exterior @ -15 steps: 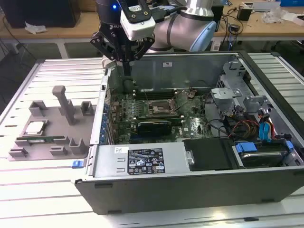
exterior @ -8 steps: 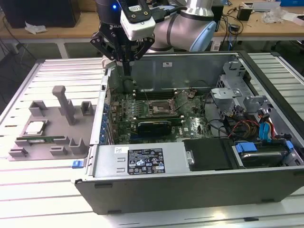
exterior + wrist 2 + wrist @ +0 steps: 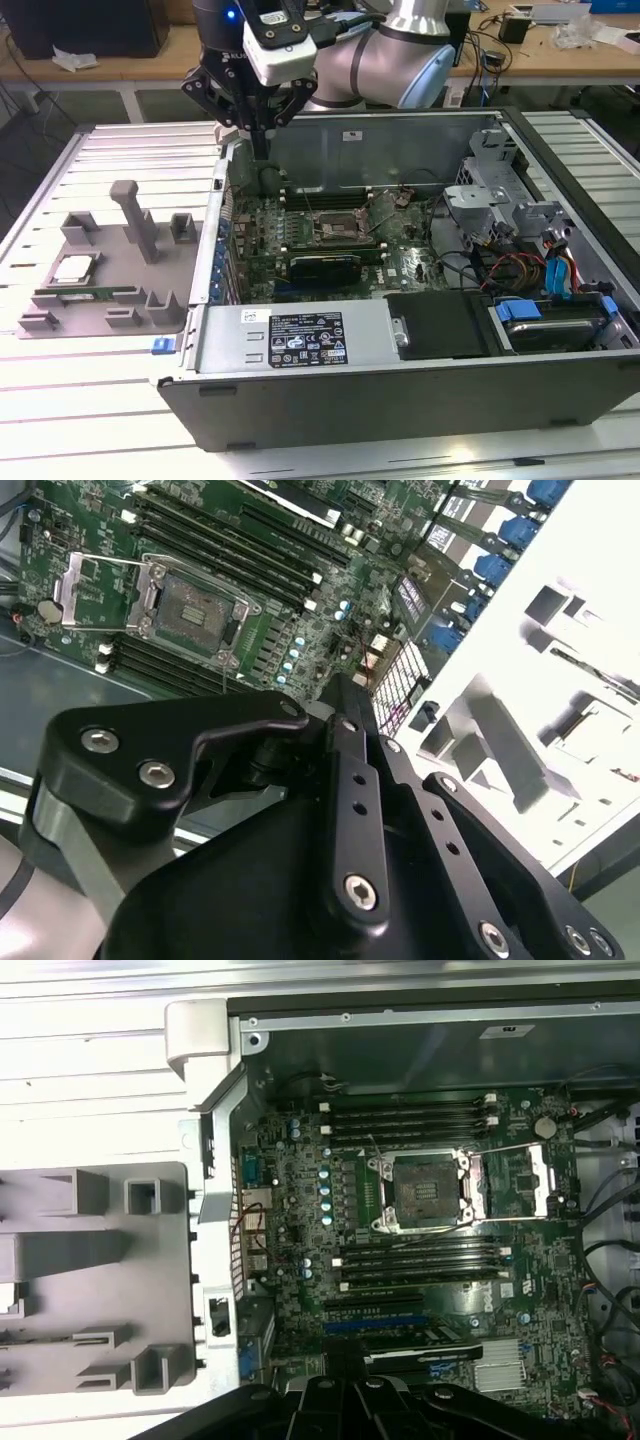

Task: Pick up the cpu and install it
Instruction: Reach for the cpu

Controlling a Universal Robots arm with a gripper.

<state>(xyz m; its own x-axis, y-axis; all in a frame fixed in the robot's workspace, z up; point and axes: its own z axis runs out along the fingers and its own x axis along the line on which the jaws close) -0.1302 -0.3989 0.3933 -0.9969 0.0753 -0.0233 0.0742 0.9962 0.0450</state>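
Hanging nose-down from the bent arm, the tool (image 3: 262,150) sits over the open computer case (image 3: 400,400), at the rear corner on the exterior view's left. Its fingers are drawn narrow together with nothing between them. The cpu (image 3: 75,268) lies flat in the gray holder (image 3: 150,300) on the table (image 3: 80,400), well apart from the tool. The motherboard socket (image 3: 432,1192) stands open and bare.

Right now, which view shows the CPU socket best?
First wrist view: it looks straight down into the open socket, nothing in front. Second wrist view shows it tilted; exterior view shows it obliquely, farther off.
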